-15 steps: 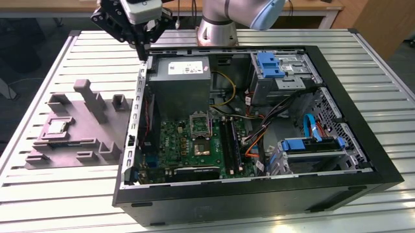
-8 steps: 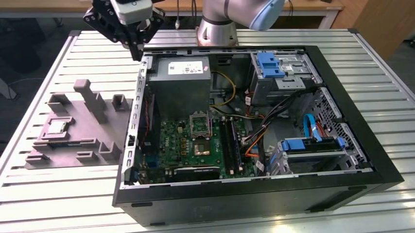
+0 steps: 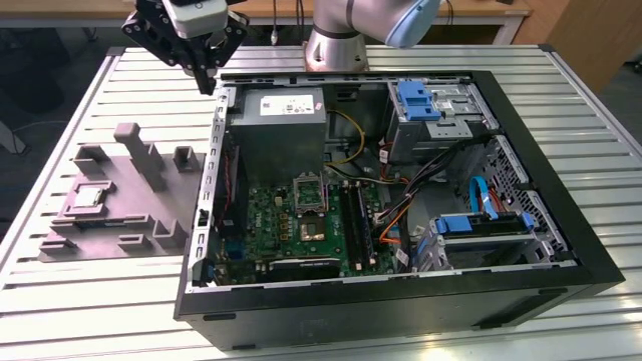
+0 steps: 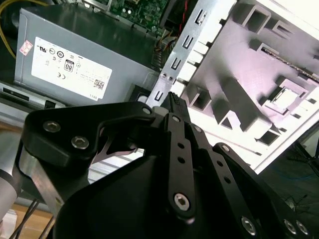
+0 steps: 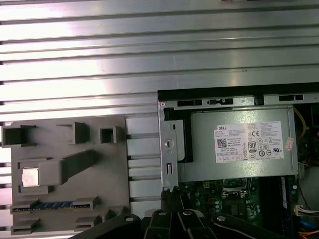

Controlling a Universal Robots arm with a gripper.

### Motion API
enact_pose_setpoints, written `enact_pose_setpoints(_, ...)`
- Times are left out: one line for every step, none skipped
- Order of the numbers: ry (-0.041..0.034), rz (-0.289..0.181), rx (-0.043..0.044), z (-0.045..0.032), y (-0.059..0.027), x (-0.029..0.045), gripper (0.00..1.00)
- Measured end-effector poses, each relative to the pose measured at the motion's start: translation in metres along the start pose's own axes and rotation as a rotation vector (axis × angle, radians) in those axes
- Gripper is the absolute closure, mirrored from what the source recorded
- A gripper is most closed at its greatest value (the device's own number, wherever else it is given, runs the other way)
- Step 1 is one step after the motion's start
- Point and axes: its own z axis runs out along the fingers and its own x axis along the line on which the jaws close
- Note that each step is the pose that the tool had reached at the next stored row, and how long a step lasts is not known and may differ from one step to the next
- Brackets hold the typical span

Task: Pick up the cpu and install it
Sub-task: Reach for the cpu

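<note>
Inside the grey tray's point(image 3: 131, 197) square recess lies the cpu point(image 3: 89, 197), while the pincer point(image 3: 207, 84) hangs closed and empty.

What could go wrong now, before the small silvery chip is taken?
1. The black tool hangs right by the open black computer case's corner; a sideways move might strike its metal frame.
2. The small silvery-grey square cpu lies flat in a recess of the grey plastic tray, beside tall posts; the descending tool could hit them or slip on the thin chip.
</note>
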Motion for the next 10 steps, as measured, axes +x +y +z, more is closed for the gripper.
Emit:
enact_pose_setpoints(0.0000,0.000,0.0001,0.0000,0.0000,0.0002,0.89)
enact_pose_setpoints(0.0000,0.000,0.0000,0.0000,0.0000,0.0002,0.89)
enact_pose_setpoints(0.0000,0.000,0.0001,0.0000,0.0000,0.0003,0.89)
enact_pose_setpoints(0.0000,0.000,0.0000,0.0000,0.0000,0.0004,0.89)
enact_pose_setpoints(0.0000,0.000,0.0001,0.0000,-0.0001,0.0005,0.89)
enact_pose_setpoints(0.0000,0.000,0.0000,0.0000,-0.0001,0.0005,0.89)
enact_pose_setpoints(0.0000,0.000,0.0000,0.0000,-0.0001,0.0007,0.89)
enact_pose_setpoints(-0.0001,0.000,0.0000,0.0000,-0.0002,0.0014,0.89)
enact_pose_setpoints(0.0000,0.000,0.0000,0.0000,-0.0002,0.0023,0.89)
enact_pose_setpoints(-0.0001,0.000,0.0000,0.0000,-0.0003,0.0030,0.89)
